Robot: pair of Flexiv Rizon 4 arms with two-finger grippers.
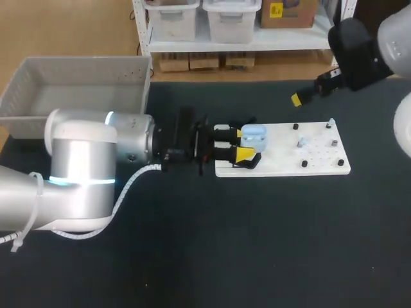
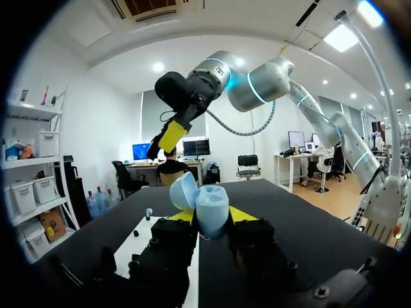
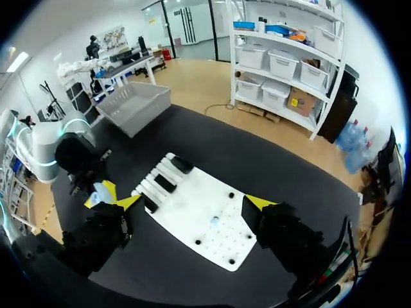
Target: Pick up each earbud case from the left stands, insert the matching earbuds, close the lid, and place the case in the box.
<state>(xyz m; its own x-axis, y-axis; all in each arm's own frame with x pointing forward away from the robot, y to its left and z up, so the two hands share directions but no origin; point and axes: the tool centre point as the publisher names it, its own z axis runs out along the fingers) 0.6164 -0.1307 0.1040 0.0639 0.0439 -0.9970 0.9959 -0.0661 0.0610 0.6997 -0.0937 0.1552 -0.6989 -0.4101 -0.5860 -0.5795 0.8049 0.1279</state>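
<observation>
Hold open case level and steady in left gripper, pinched on it over board's left end, and drop right gripper, spread wide at far right, straight onto small pale earbud before seating.

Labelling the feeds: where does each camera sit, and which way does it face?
Head view: above and behind, looking down on the black table; the left arm and right arm show.
Left wrist view: low, facing along the table; its jaws hold the open pale blue earbud case.
Right wrist view: high, looking down between its open jaws at the white stand board.
All three share that case.
</observation>
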